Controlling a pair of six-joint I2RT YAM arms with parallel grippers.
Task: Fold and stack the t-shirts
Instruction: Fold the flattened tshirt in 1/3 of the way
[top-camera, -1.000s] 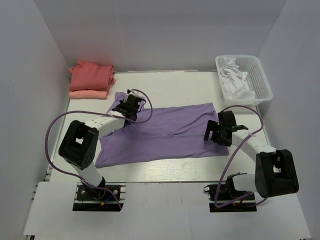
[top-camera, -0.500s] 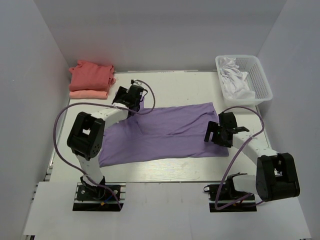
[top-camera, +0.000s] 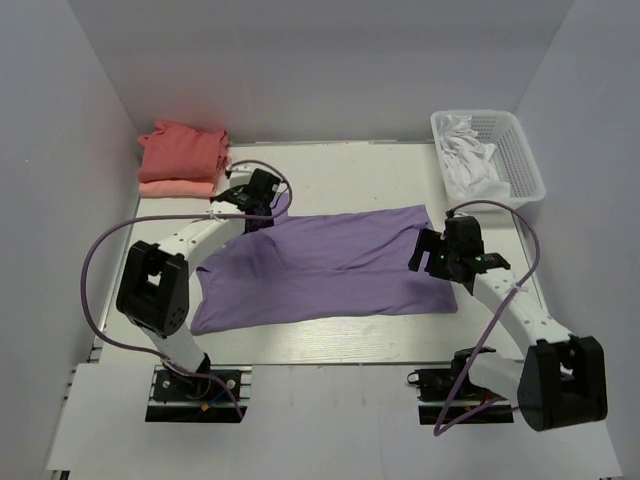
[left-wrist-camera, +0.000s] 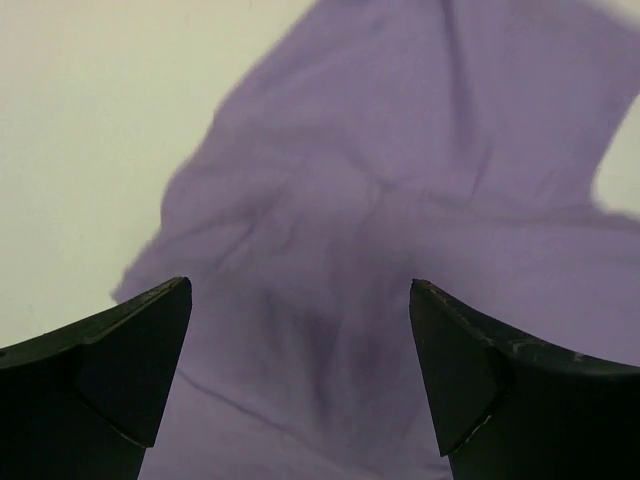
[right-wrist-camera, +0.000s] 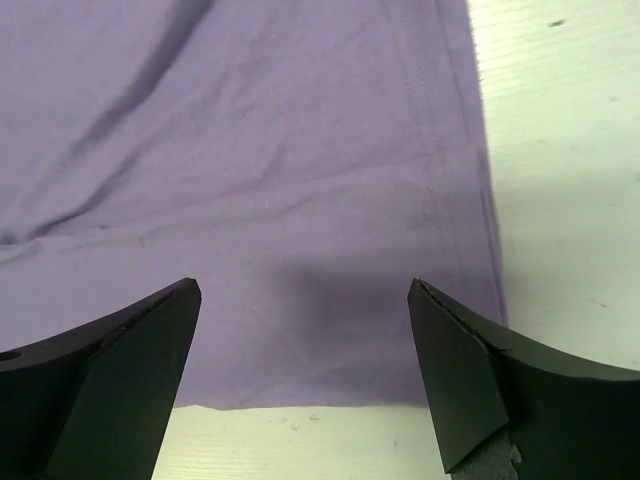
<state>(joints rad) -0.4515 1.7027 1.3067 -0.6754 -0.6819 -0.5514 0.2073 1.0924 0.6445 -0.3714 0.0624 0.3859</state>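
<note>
The lavender t-shirt (top-camera: 330, 265) lies spread across the middle of the table, rumpled at its far left. My left gripper (top-camera: 256, 205) hovers open over that far-left part; in the left wrist view its jaws (left-wrist-camera: 300, 300) stand wide over creased purple cloth (left-wrist-camera: 400, 180) with nothing between them. My right gripper (top-camera: 428, 258) is open above the shirt's right end; the right wrist view shows the gripper (right-wrist-camera: 300, 300) over the hemmed corner (right-wrist-camera: 260, 150). A folded coral-red t-shirt (top-camera: 182, 150) rests on a salmon-pink one (top-camera: 175, 187) at the far left.
A white plastic basket (top-camera: 525, 165) holding white cloth (top-camera: 468, 160) stands at the far right corner. White walls close in the table on three sides. Bare tabletop (right-wrist-camera: 560, 150) shows beside the shirt's right edge.
The left gripper has opened and let go of the lavender shirt's far-left part, after carrying it toward the far left. The right gripper stayed open and shifted slightly farther in.
</note>
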